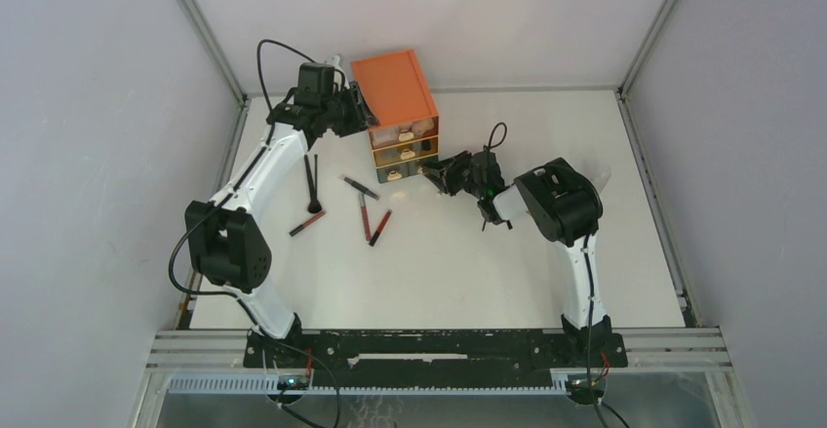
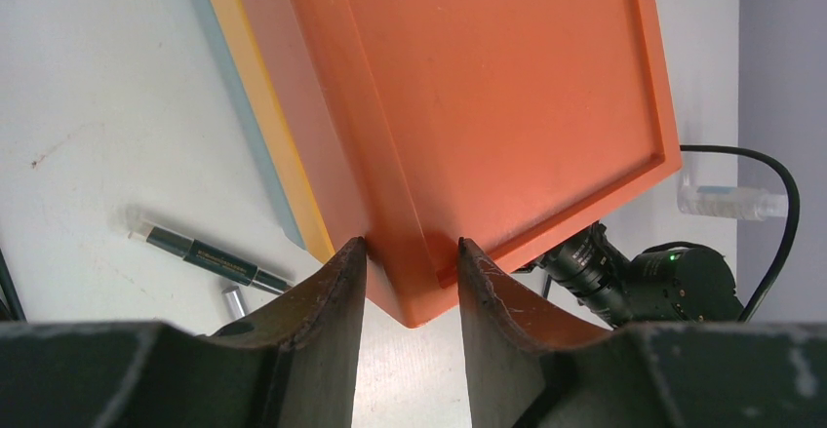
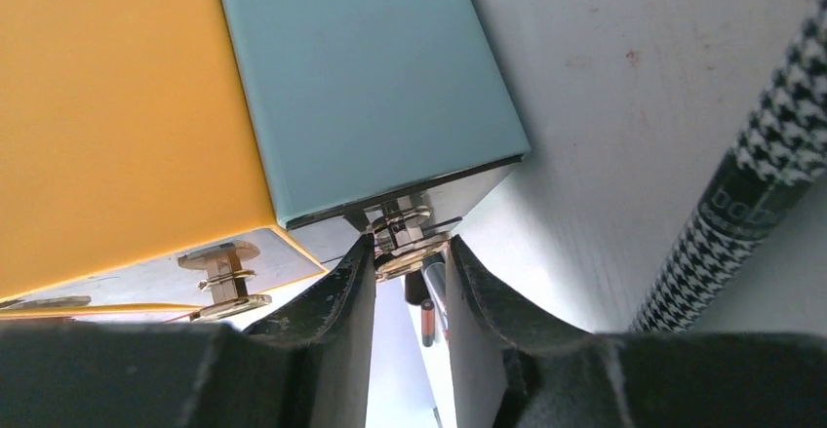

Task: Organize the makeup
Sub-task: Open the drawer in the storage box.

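The left gripper is seen clamped across a top corner of the orange chest, its jaws narrow and pressed to the walls on both sides, so the chest is judged to be steadied. At the front, the right gripper is set narrowly about the small metal handle of the teal bottom drawer, with both pads apparently touching it; a pull on that drawer is judged to be the step in hand. The makeup is found loose on the table, apart from both grippers: a black brush, a dark pencil and red pencils are scattered in front of the chest, toward the left arm. These are expected to be light, stiff and slim, and, being round, apt to roll or slip from the pads. Each is best taken across the middle of its barrel, jaws square to its length; the brush is best held by its handle, so that the bristles are spared.
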